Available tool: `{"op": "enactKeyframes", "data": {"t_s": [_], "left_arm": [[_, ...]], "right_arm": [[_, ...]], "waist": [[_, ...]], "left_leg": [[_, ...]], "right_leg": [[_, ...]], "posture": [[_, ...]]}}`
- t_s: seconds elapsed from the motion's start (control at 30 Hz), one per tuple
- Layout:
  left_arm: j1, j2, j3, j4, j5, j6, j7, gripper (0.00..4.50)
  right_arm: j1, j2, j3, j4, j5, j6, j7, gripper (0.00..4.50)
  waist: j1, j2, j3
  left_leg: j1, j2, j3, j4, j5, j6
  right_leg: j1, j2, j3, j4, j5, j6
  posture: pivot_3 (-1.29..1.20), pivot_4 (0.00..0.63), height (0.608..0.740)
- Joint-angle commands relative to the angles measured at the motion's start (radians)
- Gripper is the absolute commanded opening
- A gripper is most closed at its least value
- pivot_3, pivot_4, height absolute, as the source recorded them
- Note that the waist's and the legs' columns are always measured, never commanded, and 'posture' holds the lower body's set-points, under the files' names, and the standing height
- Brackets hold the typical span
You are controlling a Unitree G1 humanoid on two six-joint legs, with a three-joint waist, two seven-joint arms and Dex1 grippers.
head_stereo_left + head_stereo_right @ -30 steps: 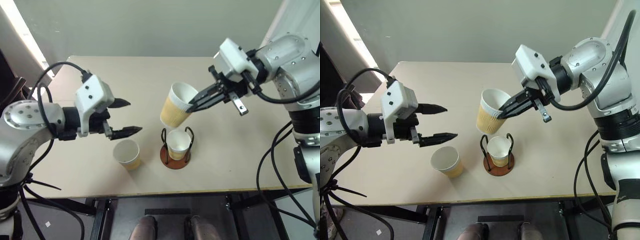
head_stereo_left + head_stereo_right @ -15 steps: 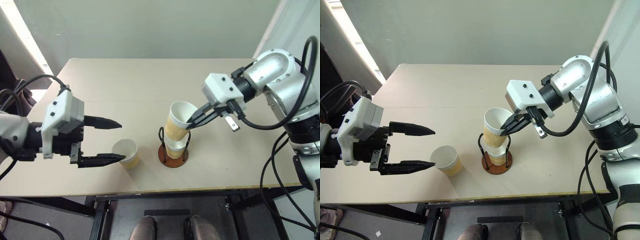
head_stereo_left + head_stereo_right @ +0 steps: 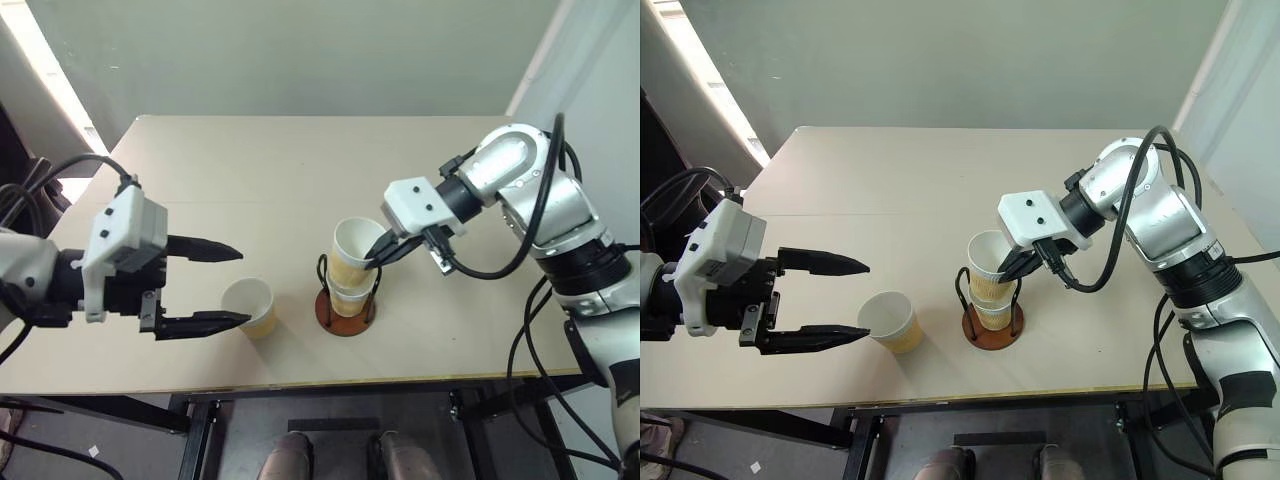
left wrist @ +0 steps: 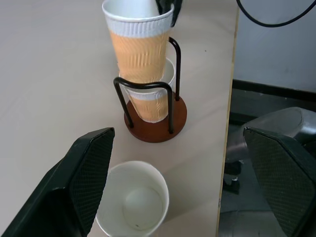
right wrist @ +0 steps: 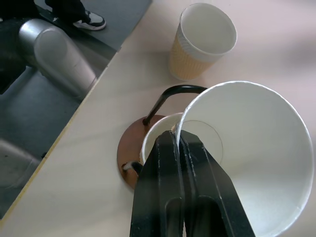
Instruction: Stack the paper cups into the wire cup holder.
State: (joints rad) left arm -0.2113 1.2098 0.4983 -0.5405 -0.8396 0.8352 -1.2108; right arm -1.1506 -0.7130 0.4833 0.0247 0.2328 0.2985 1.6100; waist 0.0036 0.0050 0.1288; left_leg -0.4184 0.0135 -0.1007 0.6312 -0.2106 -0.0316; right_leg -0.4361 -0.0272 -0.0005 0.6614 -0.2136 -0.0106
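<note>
The left gripper [image 3: 215, 285] hangs wide open, empty, with a loose cup [image 3: 251, 306] upright on the table [image 3: 250, 170] just past its lower fingertip; the left wrist view shows that cup's empty white inside. Beyond it, the holder [image 3: 346, 300] has one cup [image 4: 150, 101] seated in it. The right gripper [image 3: 379, 257] pinches the rim of a second cup [image 3: 355, 253], partly lowered into the seated one. No writing shows on any cup.

Beige table [image 3: 300, 160], wire cup holder [image 3: 346, 308], loose paper cup [image 3: 251, 306] beside it

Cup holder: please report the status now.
Right gripper shut on second cup, partly nested in wire cup holder. Left gripper open near third cup. No obstruction.
</note>
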Motion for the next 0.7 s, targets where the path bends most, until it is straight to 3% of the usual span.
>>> {"op": "enactKeyframes", "data": {"t_s": [0.03,0.17,0.2,0.27,0.43,0.57,0.63,0.7], "left_arm": [[0.001,0.020,0.032,-0.015,0.004,-0.016,0.009,4.50],[-0.001,0.021,0.025,-0.015,0.004,-0.020,0.015,4.50],[-0.002,0.022,0.021,-0.014,0.005,-0.022,0.017,4.50],[-0.002,0.024,0.013,-0.010,0.011,-0.026,0.018,4.50],[-0.016,0.034,-0.025,0.026,0.040,-0.049,0.012,4.50],[-0.068,0.063,-0.139,0.089,0.117,-0.111,0.004,4.50],[-0.109,0.089,-0.214,0.145,0.174,-0.152,-0.019,4.50],[-0.148,0.115,-0.304,0.195,0.246,-0.210,-0.060,4.50]], "right_arm": [[-0.019,-0.014,0.000,-0.026,0.015,0.000,0.004,0.02],[-0.019,-0.024,0.024,-0.025,-0.004,-0.014,0.004,0.02],[-0.019,-0.025,0.029,-0.022,-0.016,-0.021,0.004,0.19],[-0.020,-0.021,0.031,-0.011,-0.039,-0.033,0.004,0.63],[-0.043,0.005,-0.010,0.018,-0.063,-0.039,-0.001,2.30],[-0.068,0.006,-0.090,0.048,-0.041,0.001,-0.052,3.67],[-0.057,0.006,-0.178,0.054,0.055,0.128,-0.075,4.31],[-0.033,0.022,-0.284,0.021,0.204,0.306,-0.102,4.31]], "waist": [[0.000,0.000,0.000],[0.000,0.000,0.000],[0.000,0.000,0.000],[0.000,0.000,0.000],[0.000,0.000,0.000],[0.001,0.000,0.000],[0.005,0.000,0.000],[0.006,0.000,0.000]], "left_leg": [[0.000,0.001,0.000,0.000,0.000,0.000],[0.001,0.004,0.000,0.000,-0.001,-0.002],[0.001,0.005,0.000,0.000,-0.001,-0.002],[0.001,0.006,0.000,0.000,-0.002,-0.003],[0.002,0.009,0.000,0.000,-0.003,-0.005],[0.002,0.009,0.000,0.000,-0.003,-0.005],[0.001,0.009,0.000,0.000,-0.003,-0.005],[0.000,0.009,0.000,0.001,-0.003,-0.005]], "right_leg": [[0.000,0.001,0.000,0.000,0.000,0.000],[0.000,0.004,0.000,0.000,0.000,-0.002],[0.000,0.005,0.000,0.000,0.000,-0.002],[0.000,0.006,0.000,0.000,-0.001,-0.003],[0.000,0.007,0.000,0.000,-0.001,-0.005],[-0.001,0.008,0.000,0.001,-0.001,-0.005],[-0.001,0.008,0.000,0.001,-0.001,-0.006],[-0.002,0.008,0.000,0.000,-0.001,-0.006]], "posture": [[0.00,0.150,0.740],[0.00,0.150,0.740],[0.00,0.150,0.740],[0.00,0.150,0.740],[0.00,0.150,0.740],[0.00,0.150,0.740],[0.00,0.150,0.740],[0.00,0.150,0.740]]}}
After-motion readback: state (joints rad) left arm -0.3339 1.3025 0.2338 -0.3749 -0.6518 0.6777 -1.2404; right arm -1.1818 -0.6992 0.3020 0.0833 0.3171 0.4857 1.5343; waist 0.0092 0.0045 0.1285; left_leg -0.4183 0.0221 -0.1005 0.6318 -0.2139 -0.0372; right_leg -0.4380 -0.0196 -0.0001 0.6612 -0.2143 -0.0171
